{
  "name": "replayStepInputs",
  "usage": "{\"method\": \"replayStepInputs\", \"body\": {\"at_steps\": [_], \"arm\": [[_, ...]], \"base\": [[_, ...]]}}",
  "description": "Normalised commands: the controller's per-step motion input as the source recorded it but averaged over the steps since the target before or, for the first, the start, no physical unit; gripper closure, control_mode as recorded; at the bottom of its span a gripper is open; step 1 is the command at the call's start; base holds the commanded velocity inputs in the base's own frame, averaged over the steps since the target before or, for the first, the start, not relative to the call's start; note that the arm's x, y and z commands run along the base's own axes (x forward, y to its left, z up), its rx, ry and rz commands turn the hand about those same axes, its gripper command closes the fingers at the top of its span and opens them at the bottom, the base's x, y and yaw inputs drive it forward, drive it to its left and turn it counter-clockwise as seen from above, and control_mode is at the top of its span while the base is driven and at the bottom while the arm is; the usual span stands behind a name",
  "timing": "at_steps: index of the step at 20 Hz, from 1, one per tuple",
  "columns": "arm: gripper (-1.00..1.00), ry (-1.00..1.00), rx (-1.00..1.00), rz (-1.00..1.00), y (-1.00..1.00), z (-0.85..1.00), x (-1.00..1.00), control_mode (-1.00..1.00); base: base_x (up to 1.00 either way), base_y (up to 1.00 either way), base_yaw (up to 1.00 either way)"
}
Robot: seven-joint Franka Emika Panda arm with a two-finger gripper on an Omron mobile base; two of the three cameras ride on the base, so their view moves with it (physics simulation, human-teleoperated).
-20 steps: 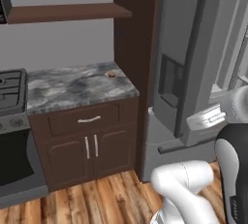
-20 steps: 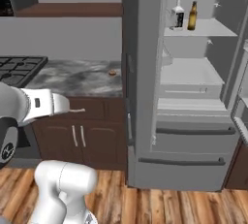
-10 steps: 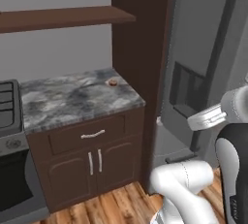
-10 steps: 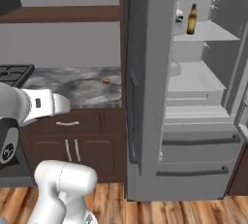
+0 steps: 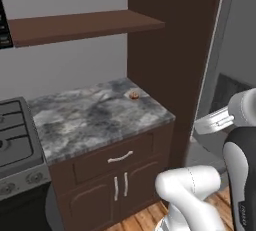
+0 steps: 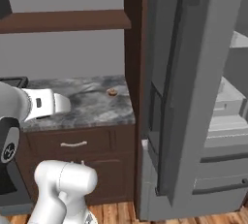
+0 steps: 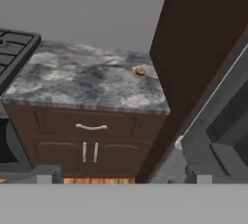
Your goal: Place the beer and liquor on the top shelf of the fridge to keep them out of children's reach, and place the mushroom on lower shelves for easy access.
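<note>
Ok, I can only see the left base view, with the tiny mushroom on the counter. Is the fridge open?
Observer: Yes. In the right base view the fridge door is swung open, and white shelves show inside at the right edge.
Operator: Is the claw holding something?
Observer: No. In the hand view the gripper is open, with nothing between its tips.
Operator: What is the hand looking at?
Observer: The hand view faces the counter, with the mushroom near its far right corner.

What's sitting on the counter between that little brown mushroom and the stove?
Nothing: in the hand view, bare grey marble counter stretches from the mushroom to the stove.
</note>
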Motion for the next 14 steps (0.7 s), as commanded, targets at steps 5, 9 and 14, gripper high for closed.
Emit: {"method": "replayStepInputs", "body": {"at_steps": [5,9,14], "arm": [[-1.0,0.0,0.0,0.0,0.0,0.0,0.0,1.0],[-1.0,0.0,0.0,0.0,0.0,0.0,0.0,1.0],[-1.0,0.0,0.0,0.0,0.0,0.0,0.0,1.0]], "base": [[0.58,0.5,-0.24],[0.62,0.36,-0.25],[0.55,0.42,-0.24]]}}
